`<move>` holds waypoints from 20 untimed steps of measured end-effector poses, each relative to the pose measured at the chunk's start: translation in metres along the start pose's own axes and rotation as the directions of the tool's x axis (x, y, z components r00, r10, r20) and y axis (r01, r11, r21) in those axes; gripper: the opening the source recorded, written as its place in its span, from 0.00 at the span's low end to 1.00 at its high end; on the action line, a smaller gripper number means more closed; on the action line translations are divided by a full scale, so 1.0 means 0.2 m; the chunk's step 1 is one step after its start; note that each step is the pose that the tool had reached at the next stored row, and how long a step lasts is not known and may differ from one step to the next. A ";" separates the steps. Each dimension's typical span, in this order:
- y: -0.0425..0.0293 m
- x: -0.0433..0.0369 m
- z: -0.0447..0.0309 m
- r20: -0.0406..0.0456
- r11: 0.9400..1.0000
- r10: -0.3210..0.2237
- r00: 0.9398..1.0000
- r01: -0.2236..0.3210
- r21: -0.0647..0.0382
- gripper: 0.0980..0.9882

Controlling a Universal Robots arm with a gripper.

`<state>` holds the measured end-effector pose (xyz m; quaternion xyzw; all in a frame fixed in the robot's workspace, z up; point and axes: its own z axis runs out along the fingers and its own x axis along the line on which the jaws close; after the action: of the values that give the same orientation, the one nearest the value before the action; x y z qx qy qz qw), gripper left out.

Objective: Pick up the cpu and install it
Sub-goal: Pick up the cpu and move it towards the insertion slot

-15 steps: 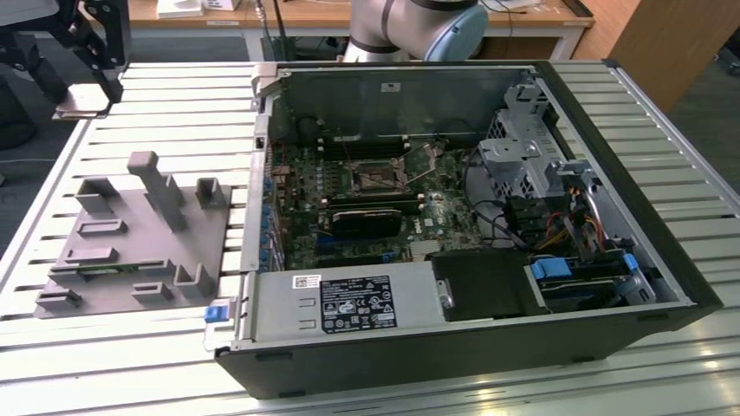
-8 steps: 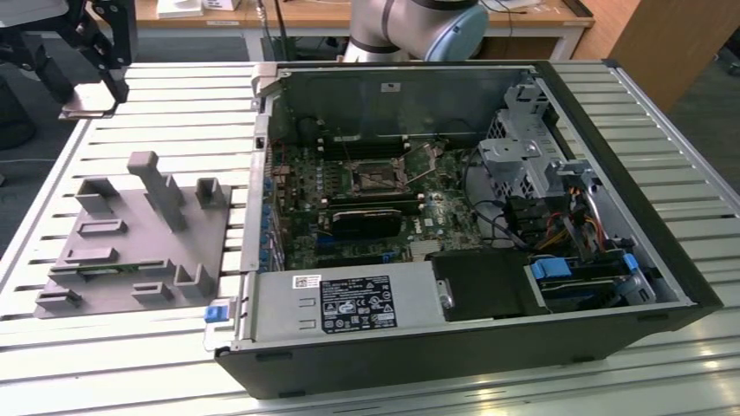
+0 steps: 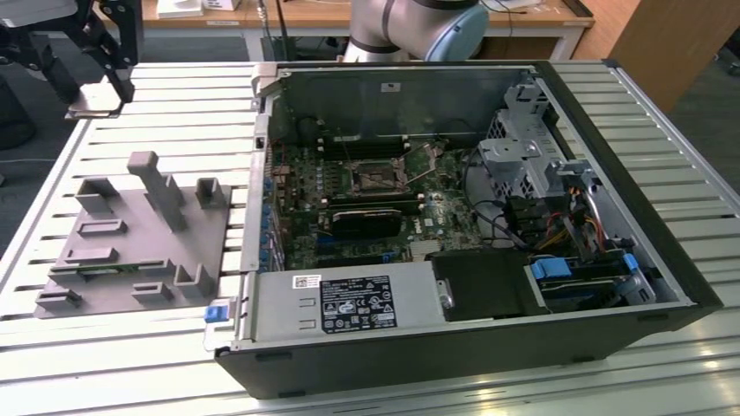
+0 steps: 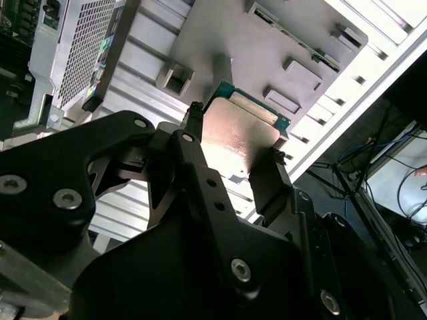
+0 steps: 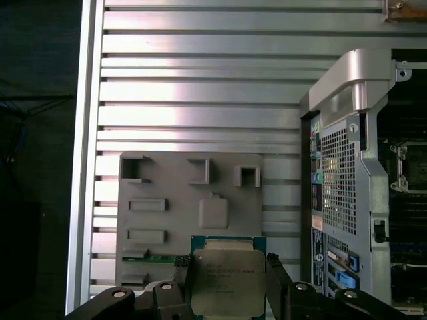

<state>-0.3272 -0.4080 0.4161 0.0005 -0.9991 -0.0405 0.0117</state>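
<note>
While clamping cpu (image 5: 225, 281), gripper (image 4: 235, 140) hovers over slatted table (image 5: 200, 100).

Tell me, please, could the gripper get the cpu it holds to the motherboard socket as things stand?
Probably yes: the gripper, shut on the cpu, hangs beside the open case, and nothing seems to cover the socket.

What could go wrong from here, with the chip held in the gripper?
1. The gripper pinches the chip by just two opposite edges, so a jolt might tilt or drop it.
2. The socket sits low inside the computer case, with the drive cage and cables close by. The wide gripper could well clip one of them on the way in.
</note>
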 end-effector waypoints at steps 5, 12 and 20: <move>0.000 -0.014 0.000 0.000 1.000 0.000 1.000 0.000 0.000 0.49; 0.000 -0.039 -0.001 0.000 1.000 0.000 1.000 0.000 0.000 0.49; 0.000 -0.078 -0.002 -0.001 1.000 0.000 1.000 0.000 0.000 0.49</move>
<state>-0.3116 -0.4079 0.4160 0.0005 -0.9991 -0.0405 0.0120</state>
